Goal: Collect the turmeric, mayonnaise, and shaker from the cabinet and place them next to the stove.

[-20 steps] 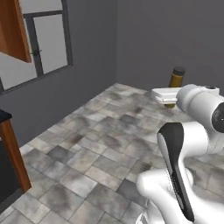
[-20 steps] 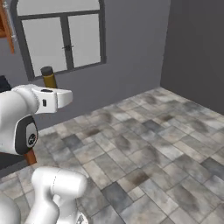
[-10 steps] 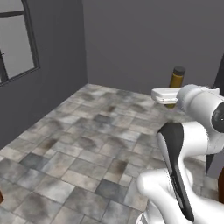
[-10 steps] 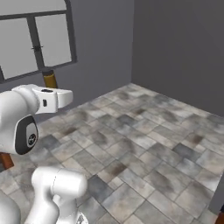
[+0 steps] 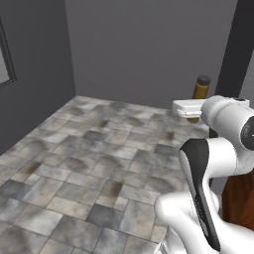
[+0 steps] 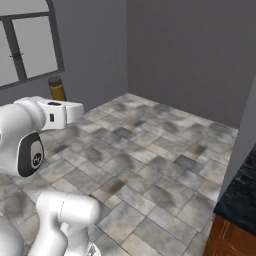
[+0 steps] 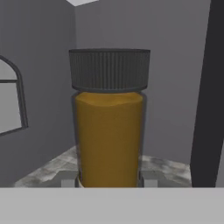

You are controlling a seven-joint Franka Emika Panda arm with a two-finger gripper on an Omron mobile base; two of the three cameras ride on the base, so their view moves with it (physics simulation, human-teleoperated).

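Observation:
My gripper (image 7: 109, 181) is shut on the turmeric (image 7: 109, 131), a slim bottle with an orange-yellow body and a ribbed dark cap, held upright. From the left base view the turmeric (image 5: 201, 91) rises behind the white hand, where the gripper (image 5: 196, 110) holds it high above the floor. The right base view shows the same turmeric (image 6: 56, 88) above the gripper (image 6: 59, 100), at the left. The mayonnaise, shaker, cabinet and stove are out of view.
Grey walls (image 5: 149, 44) meet in a corner over a grey tiled floor (image 5: 99, 158). A window (image 6: 25, 45) is on the left wall. A dark counter top on a wooden base (image 6: 240, 205) stands at the lower right. A dark upright panel (image 5: 238, 44) is near the arm.
The whole picture has shifted: the base has turned, so the window slid left and the room corner did too. The bottle stays in the shut gripper.

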